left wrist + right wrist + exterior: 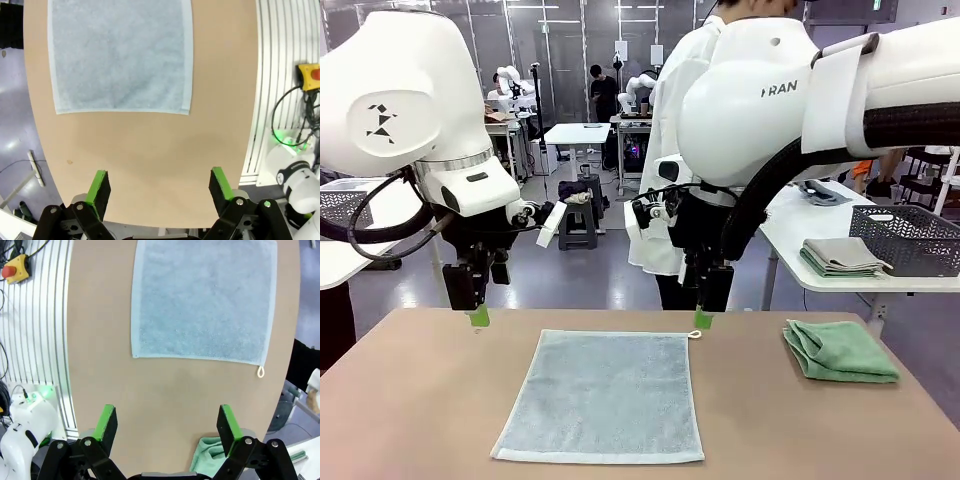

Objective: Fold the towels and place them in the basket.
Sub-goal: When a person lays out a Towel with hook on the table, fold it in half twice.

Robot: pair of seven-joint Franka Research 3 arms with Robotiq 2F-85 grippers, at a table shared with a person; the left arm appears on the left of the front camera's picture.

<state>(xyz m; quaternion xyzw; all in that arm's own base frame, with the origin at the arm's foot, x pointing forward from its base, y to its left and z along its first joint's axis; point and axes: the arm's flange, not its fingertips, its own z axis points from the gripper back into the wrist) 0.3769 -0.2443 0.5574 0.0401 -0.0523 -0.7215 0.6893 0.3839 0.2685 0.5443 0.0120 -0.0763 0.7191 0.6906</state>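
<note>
A pale blue-grey towel (602, 395) lies spread flat on the tan table (410, 400), a small hanging loop at its far right corner. A mint green towel (840, 350) lies loosely folded at the table's right side. My left gripper (478, 315) hangs open high over the table, left of the flat towel. My right gripper (704, 318) hangs open high over the table too. In the left wrist view the left gripper (160, 175) is empty, the towel (120, 55) well ahead of it. The right gripper (166, 412) is likewise empty, with the towel (202, 300) ahead and the green towel (212, 452) beside it.
A dark grey mesh basket (910, 238) stands on a white side table at far right, folded cloths (842, 257) beside it. A person in a white coat (665, 150) stands behind the far edge. A yellow stop button (310, 76) sits on the robot's side of the table.
</note>
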